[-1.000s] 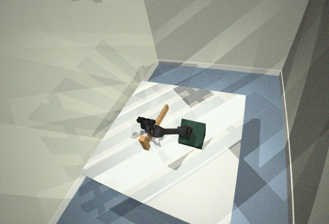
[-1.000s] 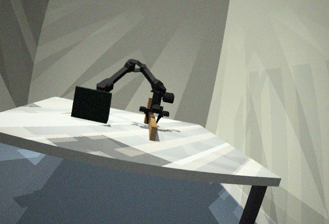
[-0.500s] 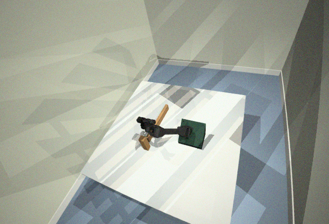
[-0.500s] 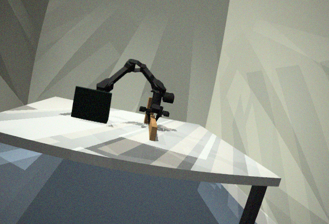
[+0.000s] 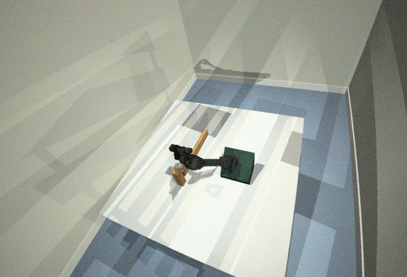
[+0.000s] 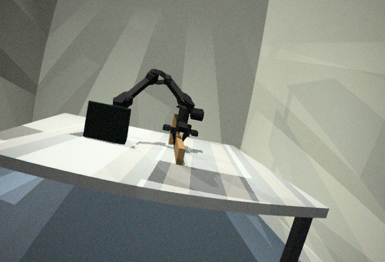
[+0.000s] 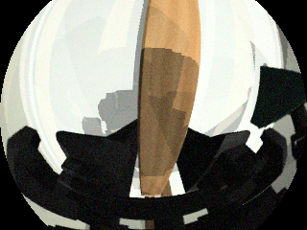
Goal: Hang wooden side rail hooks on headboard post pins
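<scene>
The wooden side rail (image 5: 200,142) (image 6: 179,151) (image 7: 170,29) is a long orange-brown bar standing on its narrow edge on the table, its far end pointing away from the post. The headboard post (image 5: 178,176) (image 6: 171,137) is an upright wooden block close to the rail's other end. My gripper (image 5: 187,165) (image 6: 179,137) (image 7: 153,122) points down over the rail near the post end and is shut on it, one finger on each side. The steel hooks, the slot and the pins cannot be made out, so whether they touch cannot be told.
A dark green block (image 5: 242,169) (image 6: 107,122) (image 7: 280,96) stands on the table (image 5: 262,221) (image 6: 71,156) to one side of the rail, with the arm's base at it. The arm arches from there to the rail. Patchy shadows cross the table.
</scene>
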Available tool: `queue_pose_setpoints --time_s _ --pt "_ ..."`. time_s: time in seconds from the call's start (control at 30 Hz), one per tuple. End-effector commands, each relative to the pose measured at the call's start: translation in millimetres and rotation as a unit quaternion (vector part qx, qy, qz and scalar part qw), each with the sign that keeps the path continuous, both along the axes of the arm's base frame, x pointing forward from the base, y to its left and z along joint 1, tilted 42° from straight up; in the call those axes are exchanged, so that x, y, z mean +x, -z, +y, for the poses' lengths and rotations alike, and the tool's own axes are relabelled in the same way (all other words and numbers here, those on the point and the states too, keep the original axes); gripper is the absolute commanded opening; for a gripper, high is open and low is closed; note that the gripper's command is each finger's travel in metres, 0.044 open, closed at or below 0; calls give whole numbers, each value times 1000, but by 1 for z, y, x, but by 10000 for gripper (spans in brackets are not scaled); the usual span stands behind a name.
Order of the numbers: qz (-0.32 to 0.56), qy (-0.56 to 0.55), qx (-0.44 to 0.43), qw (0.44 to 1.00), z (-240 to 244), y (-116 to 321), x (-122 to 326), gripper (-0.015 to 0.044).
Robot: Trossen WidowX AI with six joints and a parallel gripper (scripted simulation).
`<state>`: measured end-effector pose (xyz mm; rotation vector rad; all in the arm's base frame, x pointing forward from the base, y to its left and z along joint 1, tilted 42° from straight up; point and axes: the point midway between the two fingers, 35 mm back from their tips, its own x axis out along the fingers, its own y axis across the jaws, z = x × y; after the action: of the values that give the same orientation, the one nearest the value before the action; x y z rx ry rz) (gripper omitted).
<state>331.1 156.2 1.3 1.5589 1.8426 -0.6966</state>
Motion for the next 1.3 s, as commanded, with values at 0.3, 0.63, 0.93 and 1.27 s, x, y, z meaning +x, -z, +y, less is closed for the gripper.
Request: queue_pose_setpoints --time_s 0.3,0.63,0.93,1.27 --pt "-29 -31 5 999 0 0 -2 0" --pt "-29 -31 5 999 -1 0 -7 0" --pt "-22 -25 5 999 -2 1 -7 0" --pt "-29 -31 5 999 -2 1 -7 0"
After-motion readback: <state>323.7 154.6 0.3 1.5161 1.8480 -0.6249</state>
